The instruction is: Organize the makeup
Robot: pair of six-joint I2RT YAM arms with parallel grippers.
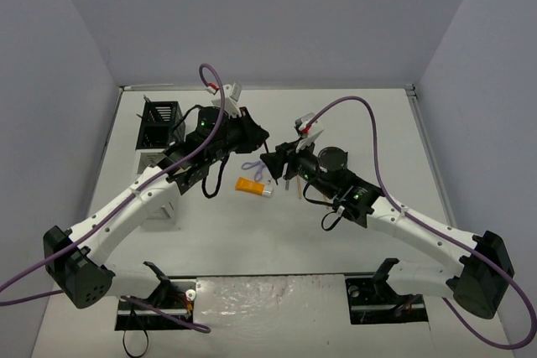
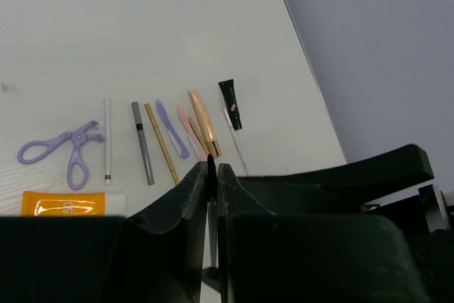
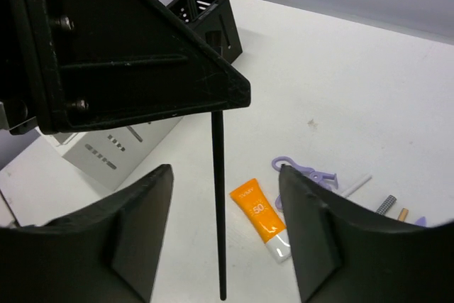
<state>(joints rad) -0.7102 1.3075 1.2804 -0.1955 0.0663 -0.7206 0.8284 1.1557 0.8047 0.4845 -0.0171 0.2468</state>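
The left claw (image 2: 211,168) met the right at mid-frame, clenched on a thin, smooth black stick (image 3: 218,204) hanging upright over the white counter (image 3: 369,83). The right claw (image 3: 225,172) stood released, its fingers clear either side of the stick. A glossy orange tube (image 3: 260,219) lay flat at lower centre.

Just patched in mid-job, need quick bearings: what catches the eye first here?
A black pencil hangs down from the shut left gripper, inside the open right gripper, over mid-table. On the table beneath lie an orange tube, a purple tool and a row of slim sticks. The rack stands at the far left.
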